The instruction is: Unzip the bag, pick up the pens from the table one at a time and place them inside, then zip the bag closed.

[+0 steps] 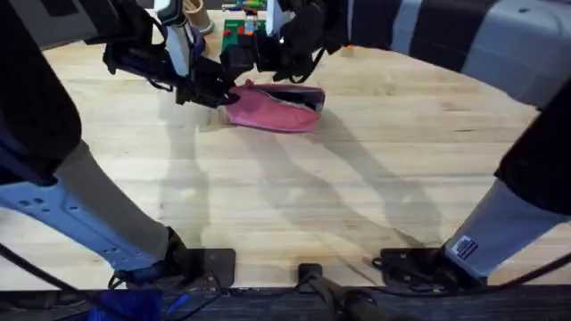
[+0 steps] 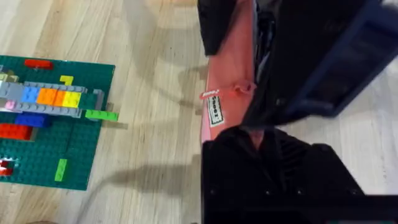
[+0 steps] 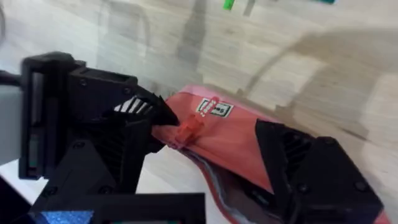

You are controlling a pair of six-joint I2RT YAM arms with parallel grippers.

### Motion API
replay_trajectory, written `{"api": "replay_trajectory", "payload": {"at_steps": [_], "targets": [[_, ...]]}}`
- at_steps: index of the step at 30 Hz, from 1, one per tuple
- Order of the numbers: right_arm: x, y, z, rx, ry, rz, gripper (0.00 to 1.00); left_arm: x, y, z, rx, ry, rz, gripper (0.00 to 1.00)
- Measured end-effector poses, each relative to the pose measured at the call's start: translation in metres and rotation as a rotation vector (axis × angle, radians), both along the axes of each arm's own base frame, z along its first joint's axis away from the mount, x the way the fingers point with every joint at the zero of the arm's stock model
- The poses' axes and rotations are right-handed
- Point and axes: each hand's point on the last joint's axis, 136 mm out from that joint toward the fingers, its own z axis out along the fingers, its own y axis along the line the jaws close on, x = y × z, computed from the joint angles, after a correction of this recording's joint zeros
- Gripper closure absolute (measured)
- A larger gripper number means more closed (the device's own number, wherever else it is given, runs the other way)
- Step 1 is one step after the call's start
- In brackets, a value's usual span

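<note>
The pink bag (image 1: 268, 111) lies on the table (image 1: 312, 196) at the far middle, with dark lining showing along its top edge. My left gripper (image 1: 217, 94) is shut on the bag's left end, right beside the red zipper pull (image 3: 189, 127) and the white label (image 3: 214, 109). The same pull (image 2: 242, 89) and label (image 2: 214, 113) appear in the left wrist view, next to the pink fabric (image 2: 227, 68). My right gripper (image 1: 285, 82) is open, hovering by the bag's upper side, near the opening. The pens are out of view.
A green baseplate (image 2: 74, 155) with coloured bricks sits just beyond the bag, also seen at the table's far edge (image 1: 241, 27). Both arms crowd over the bag. Bare wood stretches from the bag toward the arm bases.
</note>
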Motion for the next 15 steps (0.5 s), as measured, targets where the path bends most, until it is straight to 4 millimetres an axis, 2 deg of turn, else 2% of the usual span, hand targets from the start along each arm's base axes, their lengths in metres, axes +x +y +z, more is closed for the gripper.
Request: {"api": "replay_trajectory", "payload": {"at_steps": [4,7,12,15], "targets": [[-0.004,0.005,-0.017,0.017,0.067,-0.005,0.040,0.000,0.000,0.000,0.001,0.000,0.000,0.959],[-0.006,0.009,-0.026,0.029,0.101,-0.005,0.249,-0.001,0.001,-0.001,0.009,0.006,-0.001,0.959],[-0.006,0.009,-0.027,0.042,0.117,-0.010,0.561,-0.002,0.001,-0.001,0.009,0.009,-0.001,0.958],[-0.007,0.011,-0.025,0.055,0.123,-0.005,0.681,-0.002,0.001,-0.001,0.009,0.009,-0.001,0.958]]}}
